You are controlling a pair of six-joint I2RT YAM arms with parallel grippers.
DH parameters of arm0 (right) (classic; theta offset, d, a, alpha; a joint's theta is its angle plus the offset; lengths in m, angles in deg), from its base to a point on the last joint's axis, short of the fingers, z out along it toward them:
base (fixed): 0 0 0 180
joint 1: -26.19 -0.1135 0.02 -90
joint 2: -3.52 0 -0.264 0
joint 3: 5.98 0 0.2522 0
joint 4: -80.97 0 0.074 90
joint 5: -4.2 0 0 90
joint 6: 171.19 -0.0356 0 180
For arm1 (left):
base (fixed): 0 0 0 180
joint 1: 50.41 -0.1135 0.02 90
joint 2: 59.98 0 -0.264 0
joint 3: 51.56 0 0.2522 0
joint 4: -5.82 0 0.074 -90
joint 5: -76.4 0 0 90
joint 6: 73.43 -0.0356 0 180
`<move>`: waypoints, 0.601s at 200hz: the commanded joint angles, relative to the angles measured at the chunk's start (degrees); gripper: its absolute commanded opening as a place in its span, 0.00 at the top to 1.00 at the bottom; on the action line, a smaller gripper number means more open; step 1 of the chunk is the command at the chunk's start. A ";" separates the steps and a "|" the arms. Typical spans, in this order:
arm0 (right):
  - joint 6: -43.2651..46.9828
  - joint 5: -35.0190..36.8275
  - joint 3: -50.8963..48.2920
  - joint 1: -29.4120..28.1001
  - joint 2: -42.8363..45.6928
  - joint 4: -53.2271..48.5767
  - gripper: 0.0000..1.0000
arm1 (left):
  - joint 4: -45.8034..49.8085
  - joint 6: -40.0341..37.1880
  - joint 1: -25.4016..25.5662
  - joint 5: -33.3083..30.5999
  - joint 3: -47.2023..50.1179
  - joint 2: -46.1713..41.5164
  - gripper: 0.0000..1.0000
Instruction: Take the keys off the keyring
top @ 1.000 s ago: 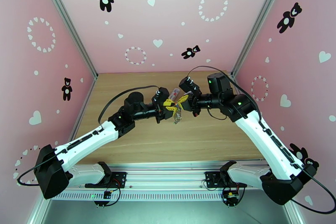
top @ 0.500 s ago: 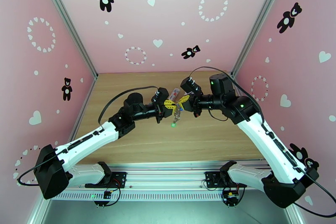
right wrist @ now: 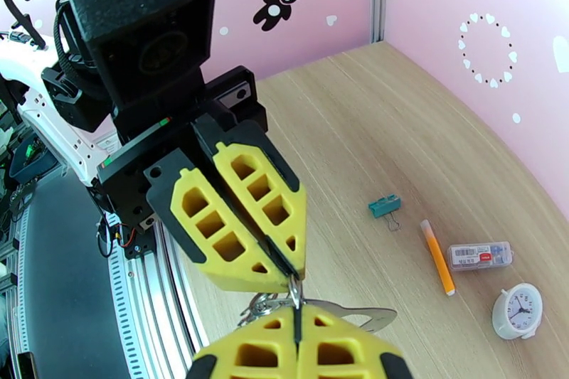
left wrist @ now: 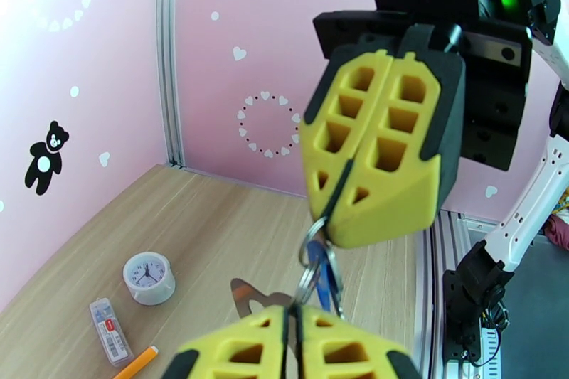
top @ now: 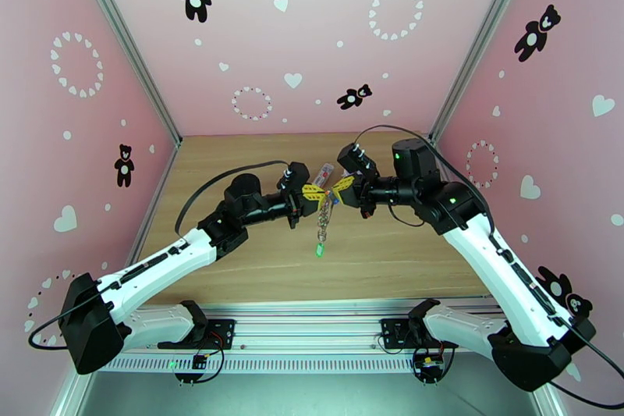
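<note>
The keyring (left wrist: 311,277) is held up off the table (left wrist: 213,231), hanging from the tip of the right gripper (left wrist: 328,222). That gripper's yellow fingers are pressed together on one of the small metal rings. The blue key (left wrist: 329,282) dangles just under that tip. A flat silver tag (left wrist: 249,295) hangs a little lower and to one side.

The left gripper (left wrist: 293,313) faces the right gripper tip to tip, just below it. Its fingers are also pinched together on the bunch of rings. The metal is so crowded there that I cannot tell whether they grip a ring alone or the blue key's shank as well. In the overhead view the chain (top: 322,222) trails away from the right gripper, with the green key (top: 320,250) at its far end.

Well apart from the right gripper, down on the table, lie a small white clock (left wrist: 149,276), a clear case (left wrist: 108,329), an orange pen (left wrist: 135,363) and a teal clip (right wrist: 384,206).

Both keys look to be on the ring, so the task seems to be at its first step: the ring is held at two points, ready for a key to be worked off. Next, the right gripper probably needs to hold firm. The left would then take a key by its head and feed it round the split in the ring with small, careful turns.
</note>
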 commanded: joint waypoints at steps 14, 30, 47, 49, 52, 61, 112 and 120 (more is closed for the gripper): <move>-0.90 -2.59 0.12 -0.33 1.43 3.15 1.00 | 1.59 -1.33 -0.16 2.55 -1.63 -0.16 0.80; -0.85 -3.18 0.03 -0.33 1.36 3.08 1.00 | 2.44 -1.74 -0.13 2.89 -2.24 0.37 0.75; -0.70 -3.15 0.01 -0.34 1.14 2.63 1.00 | 2.56 -1.75 -0.13 3.86 -2.76 0.65 0.71; -0.72 -3.15 0.00 -0.33 1.13 2.63 1.00 | 2.55 -1.78 -0.07 3.90 -2.79 0.72 0.71; -0.74 -3.34 -0.01 -0.36 1.15 2.63 1.00 | 2.55 -1.83 -0.07 3.95 -2.92 0.82 0.70; -0.81 -3.62 -0.16 -0.32 1.10 2.71 1.00 | 2.87 -2.02 0.15 3.92 -3.27 0.99 0.69; -1.07 -3.54 -0.30 -0.35 1.34 3.24 1.00 | 4.62 -3.53 2.11 2.02 -5.26 3.19 0.69; -0.99 -3.35 -0.37 -0.33 1.54 3.10 1.00 | 4.34 -3.43 2.11 1.72 -5.13 3.26 0.71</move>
